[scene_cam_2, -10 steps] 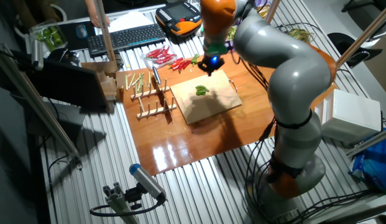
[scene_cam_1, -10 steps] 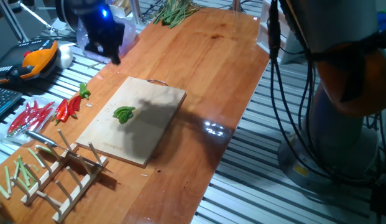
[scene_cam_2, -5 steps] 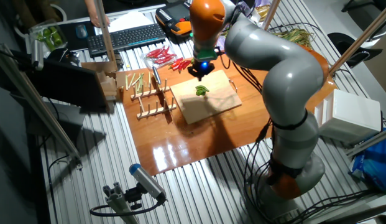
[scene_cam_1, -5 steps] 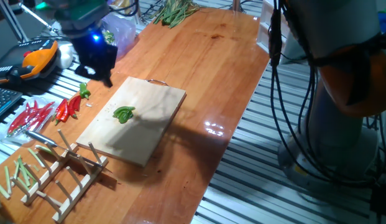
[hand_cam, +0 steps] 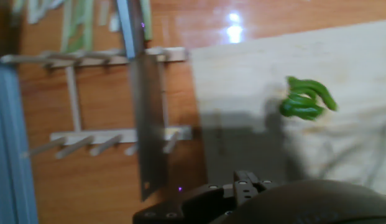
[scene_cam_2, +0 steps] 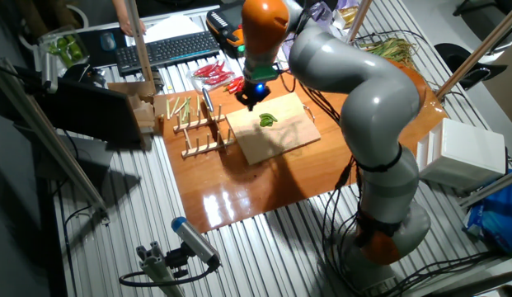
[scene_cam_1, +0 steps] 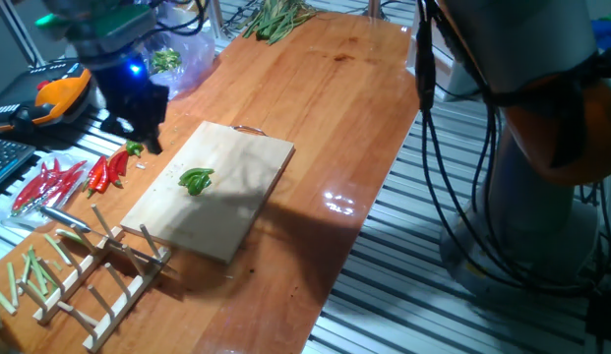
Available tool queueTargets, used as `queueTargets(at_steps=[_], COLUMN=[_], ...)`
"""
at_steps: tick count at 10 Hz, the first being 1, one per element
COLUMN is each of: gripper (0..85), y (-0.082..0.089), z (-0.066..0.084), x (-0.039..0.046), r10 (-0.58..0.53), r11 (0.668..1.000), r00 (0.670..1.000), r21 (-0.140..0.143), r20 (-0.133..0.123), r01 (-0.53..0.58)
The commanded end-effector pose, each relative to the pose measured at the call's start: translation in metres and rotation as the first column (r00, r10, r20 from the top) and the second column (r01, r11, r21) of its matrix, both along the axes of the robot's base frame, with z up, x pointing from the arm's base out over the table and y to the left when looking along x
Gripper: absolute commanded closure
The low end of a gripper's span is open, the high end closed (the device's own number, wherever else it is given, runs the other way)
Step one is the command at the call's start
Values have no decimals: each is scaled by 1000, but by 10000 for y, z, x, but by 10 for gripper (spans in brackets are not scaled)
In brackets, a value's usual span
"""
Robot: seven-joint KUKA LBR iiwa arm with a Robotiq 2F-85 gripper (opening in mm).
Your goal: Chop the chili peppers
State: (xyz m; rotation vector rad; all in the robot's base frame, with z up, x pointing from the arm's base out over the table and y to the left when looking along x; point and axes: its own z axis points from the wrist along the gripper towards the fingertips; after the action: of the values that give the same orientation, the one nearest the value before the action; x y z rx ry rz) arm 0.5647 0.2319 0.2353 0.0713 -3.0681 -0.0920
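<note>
The chili pepper [scene_cam_1: 196, 180] is small, glossy green and curled. It lies whole on the wooden cutting board [scene_cam_1: 236, 157]. It also shows in the other fixed view [scene_cam_2: 268, 120] and at the right of the hand view [hand_cam: 304, 99]. My gripper [scene_cam_1: 148, 138] hangs above the table just off the board's far left corner, over the red chilies and apart from the green chili. It also shows in the other fixed view [scene_cam_2: 246, 99]. Its fingers are dark and blurred, but they are shut. I see nothing in them.
A knife [hand_cam: 145, 118] lies across the wooden rack [scene_cam_1: 98, 270] left of the board. Red chilies [scene_cam_1: 59, 182] and pale green stalks [scene_cam_1: 20, 275] lie near the rack. A keyboard [scene_cam_2: 165, 49] and an orange pendant [scene_cam_1: 54, 93] sit beyond the table edge.
My gripper has moved left and toward the rack side, from behind the board's far corner to above the red chilies. The chili and the board have not moved.
</note>
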Motion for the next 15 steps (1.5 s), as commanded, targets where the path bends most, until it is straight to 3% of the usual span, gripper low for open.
queueTargets(at_steps=[1,2,3,4,5,6,7,8,9,10,11,12,13,15], gripper=[850,850,850,850,850,850,850,850,850,680,680,680,680,680], y=[330,330,330,330,330,330,330,487,661,784,854,894,911,869], z=[0,0,0,0,0,0,0,83,147,160,109,27,-74,-283], x=[0,0,0,0,0,0,0,163,300,375,422,477,555,679], r10=[72,109,111,123,39,14,-4,-29,-33,-41,-55,-80,-72,-77], r11=[997,994,991,988,994,998,999,999,999,998,994,992,988,987], r00=[996,992,992,992,999,1000,1000,999,999,999,998,996,996,996], r21=[-11,15,71,85,98,54,47,36,6,-51,-89,-93,-132,-135], r20=[53,70,64,40,4,-10,-31,-42,-4,19,40,44,50,52], r01=[-71,-110,-116,-126,-39,-14,5,30,33,42,58,84,78,83])
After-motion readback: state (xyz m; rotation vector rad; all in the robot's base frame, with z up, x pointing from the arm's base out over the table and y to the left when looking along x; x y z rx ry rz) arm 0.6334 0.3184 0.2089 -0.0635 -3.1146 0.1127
